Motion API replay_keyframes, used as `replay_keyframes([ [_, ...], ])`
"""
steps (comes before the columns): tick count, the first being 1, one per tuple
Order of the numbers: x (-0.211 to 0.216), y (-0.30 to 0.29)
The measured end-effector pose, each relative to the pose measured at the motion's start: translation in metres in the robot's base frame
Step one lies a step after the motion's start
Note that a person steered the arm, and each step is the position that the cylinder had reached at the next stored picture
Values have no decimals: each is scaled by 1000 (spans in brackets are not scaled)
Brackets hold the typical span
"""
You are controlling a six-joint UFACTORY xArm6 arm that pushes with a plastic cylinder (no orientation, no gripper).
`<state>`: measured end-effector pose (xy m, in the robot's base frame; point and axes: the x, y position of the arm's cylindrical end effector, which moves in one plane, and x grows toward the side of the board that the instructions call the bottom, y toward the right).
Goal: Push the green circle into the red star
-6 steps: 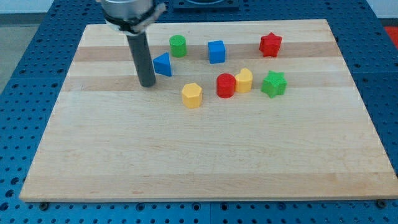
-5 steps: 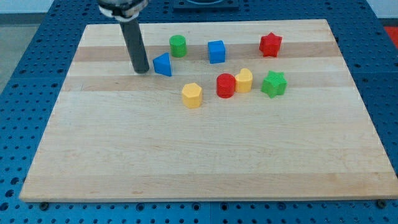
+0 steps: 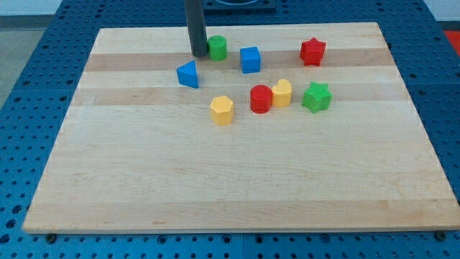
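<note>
The green circle [image 3: 218, 47] sits near the view's top, left of centre. My tip [image 3: 198, 54] touches its left side. The red star [image 3: 313, 51] is at the view's top right, well to the right of the green circle. The blue cube [image 3: 250, 59] lies between them, just right of the green circle and slightly lower.
A blue triangle [image 3: 188, 74] lies below my tip. A yellow hexagon [image 3: 222, 110], a red cylinder [image 3: 260, 98], a second yellow block [image 3: 282, 93] and a green star [image 3: 315, 97] sit in the board's middle. The wooden board [image 3: 230, 180] rests on a blue perforated table.
My tip moved up and to the right, from beside the blue triangle to the green circle's left side. The green circle shifted a little to the right and up.
</note>
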<state>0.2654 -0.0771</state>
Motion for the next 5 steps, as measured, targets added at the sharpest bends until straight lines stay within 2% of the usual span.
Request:
replay_keyframes([
  [1,-8,14],
  [5,-8,131],
])
